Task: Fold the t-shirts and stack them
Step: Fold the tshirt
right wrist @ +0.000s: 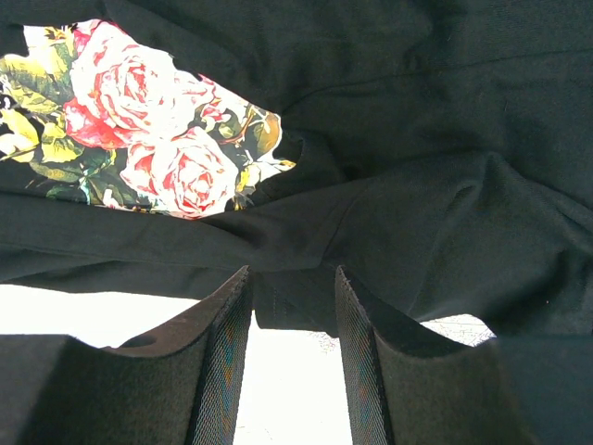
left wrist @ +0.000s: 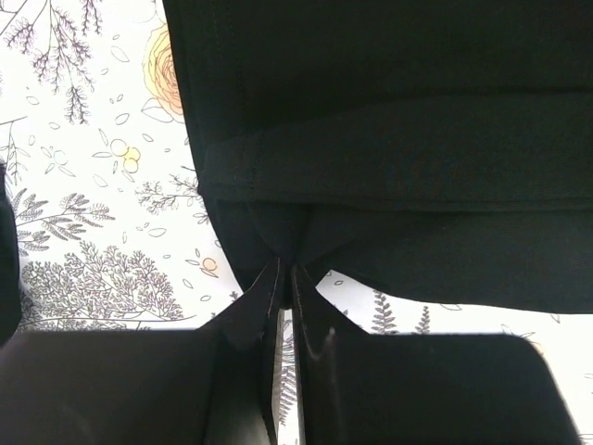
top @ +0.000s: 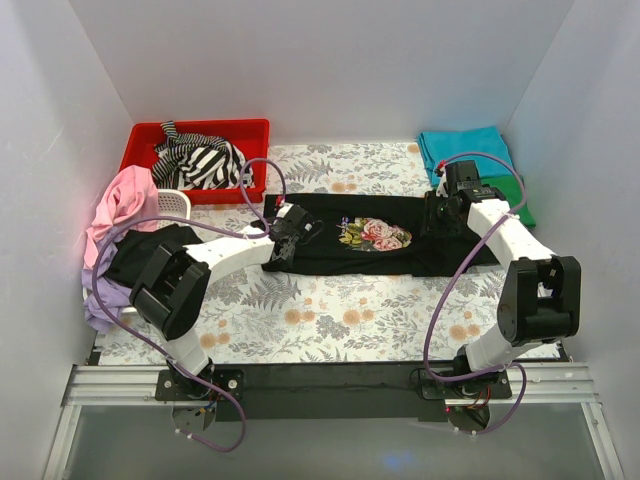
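The black cloth t-shirt with a pink-rose print (top: 335, 262) lies folded into a long strip across the middle of the floral-patterned bench (top: 330, 315). The left gripper (top: 288, 238) is at the strip's left end; its jaws are closed, pinching the fabric edge. The right gripper (top: 447, 212) is at the right end; its jaws are part open above a bunched fold of the same shirt. A teal cloth t-shirt (top: 465, 145) lies at the far right. A black-and-white striped t-shirt (top: 203, 165) lies in the red plastic bin (top: 200, 128).
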Action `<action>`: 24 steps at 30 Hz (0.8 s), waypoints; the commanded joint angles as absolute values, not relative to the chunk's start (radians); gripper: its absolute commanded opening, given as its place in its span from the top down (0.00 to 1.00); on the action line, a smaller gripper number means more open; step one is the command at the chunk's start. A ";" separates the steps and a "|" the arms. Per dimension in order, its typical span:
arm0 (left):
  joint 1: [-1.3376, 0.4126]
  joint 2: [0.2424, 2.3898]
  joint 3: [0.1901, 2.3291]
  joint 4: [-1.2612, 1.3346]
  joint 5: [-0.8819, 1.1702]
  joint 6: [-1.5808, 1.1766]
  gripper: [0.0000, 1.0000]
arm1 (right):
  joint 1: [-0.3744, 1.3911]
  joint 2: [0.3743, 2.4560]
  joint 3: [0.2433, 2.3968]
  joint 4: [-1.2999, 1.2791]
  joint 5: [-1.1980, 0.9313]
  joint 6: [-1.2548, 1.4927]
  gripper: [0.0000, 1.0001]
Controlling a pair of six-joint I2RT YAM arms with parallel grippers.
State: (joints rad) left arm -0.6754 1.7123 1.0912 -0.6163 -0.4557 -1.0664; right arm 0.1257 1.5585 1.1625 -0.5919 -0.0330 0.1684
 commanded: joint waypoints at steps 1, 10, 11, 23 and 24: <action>-0.663 1.675 1.081 -0.623 -0.495 -1.057 1.00 | 0.123 1.555 1.149 -0.561 -0.034 0.164 0.53; -0.640 1.690 1.186 -0.833 -0.681 -0.918 1.00 | 0.121 1.568 1.118 -0.589 0.079 0.163 0.53; -0.635 1.687 1.180 -0.838 -0.681 -0.911 1.00 | 0.123 1.572 1.114 -0.595 0.101 0.164 0.53; -0.621 1.641 1.186 -0.969 -0.702 -1.012 0.41 | 0.123 1.513 1.094 -0.620 0.270 0.150 0.53; -0.620 1.640 1.187 -0.976 -0.727 -1.019 0.33 | 0.123 1.502 1.110 -0.621 0.276 0.146 0.53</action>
State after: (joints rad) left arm -0.6266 1.7050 1.1603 -0.9291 -0.6331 -0.9722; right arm 0.1257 1.5612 1.0843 -0.6147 0.2131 0.1604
